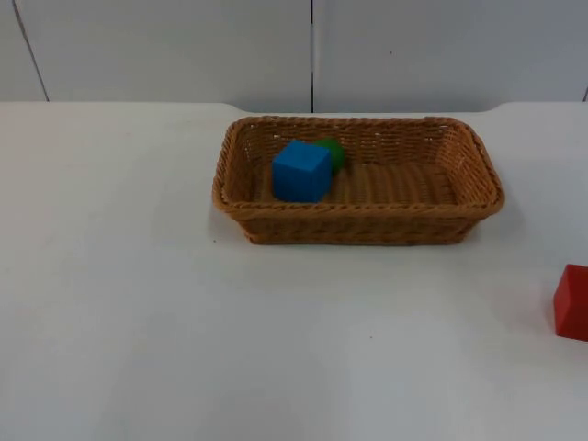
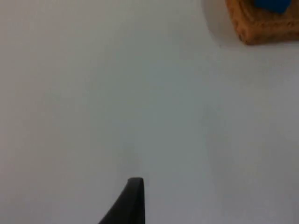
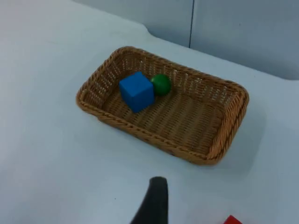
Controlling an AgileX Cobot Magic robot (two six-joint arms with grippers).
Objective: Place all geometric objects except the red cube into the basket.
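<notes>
A brown wicker basket [image 1: 358,208] stands at the back middle of the table. Inside its left end lie a blue cube [image 1: 300,171] and, touching it from behind, a green ball [image 1: 332,152]. A red cube [image 1: 572,301] rests on the table at the far right, in front of the basket. My left gripper [image 2: 133,203] hangs over bare table, away from a corner of the basket [image 2: 252,28] with the blue cube [image 2: 273,4] in it. My right gripper [image 3: 154,203] is high above the table, short of the basket [image 3: 154,135], blue cube [image 3: 136,91] and green ball [image 3: 161,85], near the red cube [image 3: 232,220].
The grey partition wall [image 1: 312,50] rises right behind the basket. White table top [image 1: 184,331] stretches to the left of the basket and in front of it.
</notes>
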